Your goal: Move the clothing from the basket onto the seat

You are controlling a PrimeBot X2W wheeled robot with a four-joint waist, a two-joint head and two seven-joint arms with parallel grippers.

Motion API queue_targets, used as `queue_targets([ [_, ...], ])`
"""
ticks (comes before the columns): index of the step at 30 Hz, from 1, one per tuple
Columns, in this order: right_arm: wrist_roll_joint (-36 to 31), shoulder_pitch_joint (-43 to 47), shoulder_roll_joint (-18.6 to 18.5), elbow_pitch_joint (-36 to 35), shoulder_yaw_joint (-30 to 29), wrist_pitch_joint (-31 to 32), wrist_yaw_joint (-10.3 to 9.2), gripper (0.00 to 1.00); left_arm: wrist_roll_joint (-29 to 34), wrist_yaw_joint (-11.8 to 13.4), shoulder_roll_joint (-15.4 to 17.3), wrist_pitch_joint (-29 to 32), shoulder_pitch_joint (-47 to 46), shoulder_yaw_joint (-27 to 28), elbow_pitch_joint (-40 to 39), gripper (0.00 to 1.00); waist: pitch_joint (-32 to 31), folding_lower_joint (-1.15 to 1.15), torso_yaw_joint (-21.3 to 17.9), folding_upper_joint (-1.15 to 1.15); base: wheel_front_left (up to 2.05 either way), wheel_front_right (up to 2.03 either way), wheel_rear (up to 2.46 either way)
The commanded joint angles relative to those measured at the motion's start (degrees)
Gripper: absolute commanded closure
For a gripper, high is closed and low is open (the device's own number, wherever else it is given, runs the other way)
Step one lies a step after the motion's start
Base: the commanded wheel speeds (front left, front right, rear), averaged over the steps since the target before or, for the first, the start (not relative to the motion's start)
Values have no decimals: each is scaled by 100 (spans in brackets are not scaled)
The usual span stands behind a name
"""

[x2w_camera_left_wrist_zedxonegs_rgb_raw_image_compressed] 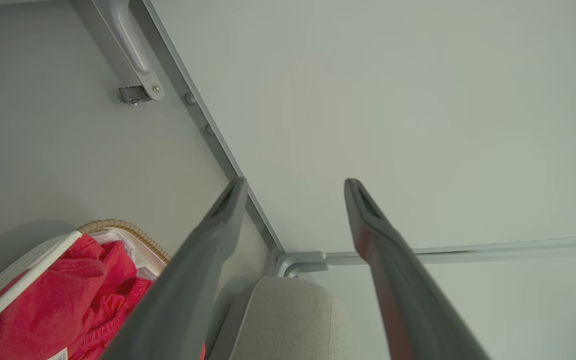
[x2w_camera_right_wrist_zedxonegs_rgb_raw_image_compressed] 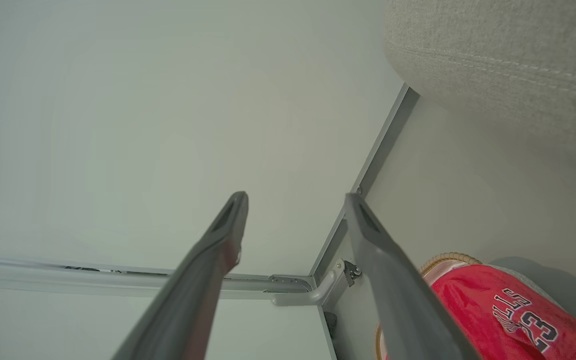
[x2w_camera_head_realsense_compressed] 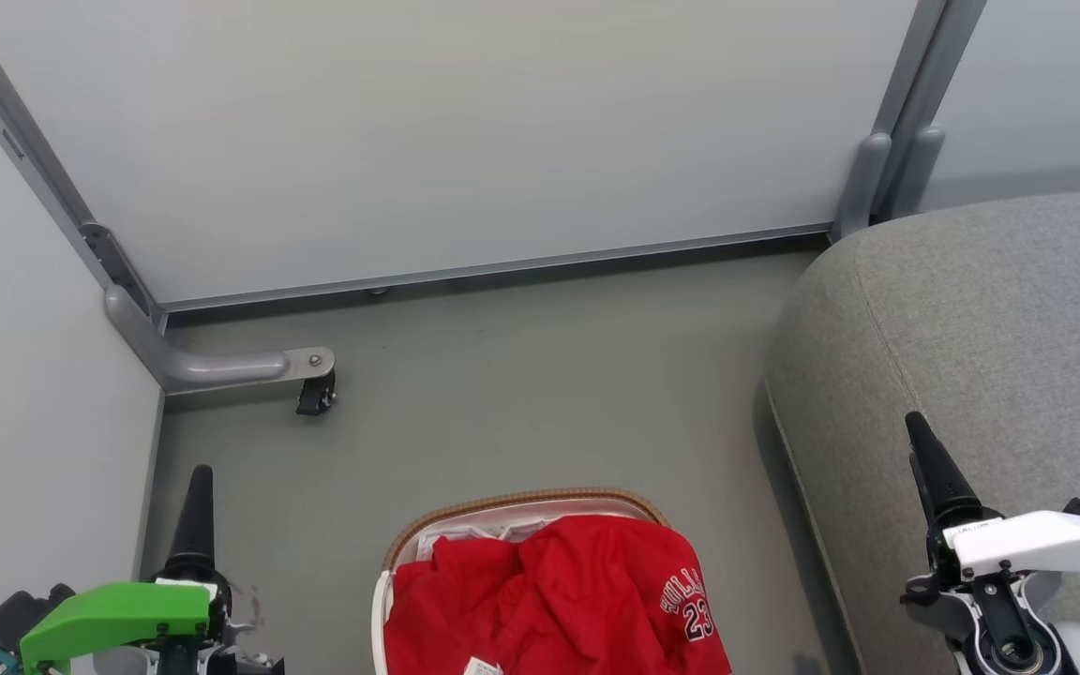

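Status: pick not started, I judge. The red jersey-fabric clothing sits heaped in the oval white plastic basket with the brown woven rim, near centre on the grey floor. The top piece, printed with "23", spills toward the basket's right side. All the red I can see is in the basket.

The large grey fabric seat is just right of the basket, with a strip of floor between them.

Left gripper: fingers spread wide, nothing between them, parked left of the basket. Right gripper: same, wide apart and holding nothing, raised over the seat's near edge.

Next move, my call: take the right arm left and down onto the top of the heap, close on a thick fold of the printed piece, lift clear of the rim, then swing right over the seat and release. The fabric is slack, so I expect it to trail and maybe drag a second garment or the white liner up with it. Lift high before traversing.
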Motion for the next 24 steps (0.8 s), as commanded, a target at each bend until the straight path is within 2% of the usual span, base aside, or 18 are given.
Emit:
queue_targets([
  [1, -382, -196, -71, -58, 50, -88, 2, 0, 400, -20, 79, -82, -210, -32, -40, 0, 4, 0, 0, 0, 0, 0, 0],
  [3, -501, -212, -78, -58, 74, -109, 2, 0, 523, -20, 87, -103, -213, -42, -29, 0, 6, 0, -1, 0, 0, 0, 0],
  [9, -1295, -297, -127, -62, 220, -282, 2, 0, 1465, -23, 114, -276, -249, -135, 39, 0, 10, 0, 4, 0, 0, 0, 0],
  [11, -1295, -297, -127, -62, 220, -282, 2, 0, 1465, -23, 114, -276, -249, -135, 39, 0, 10, 0, 4, 0, 0, 0, 0],
  [12, -1630, -340, -167, -17, 308, -360, 2, 0, 1849, -24, 118, -352, -268, -182, 101, 0, 11, 0, 7, 0, 0, 0, 0],
  [24, -2622, -471, -190, 102, 456, -582, 2, 0, 2894, 60, 153, -575, -270, -322, 244, 0, 25, 0, 9, 0, 0, 0, 0],
])
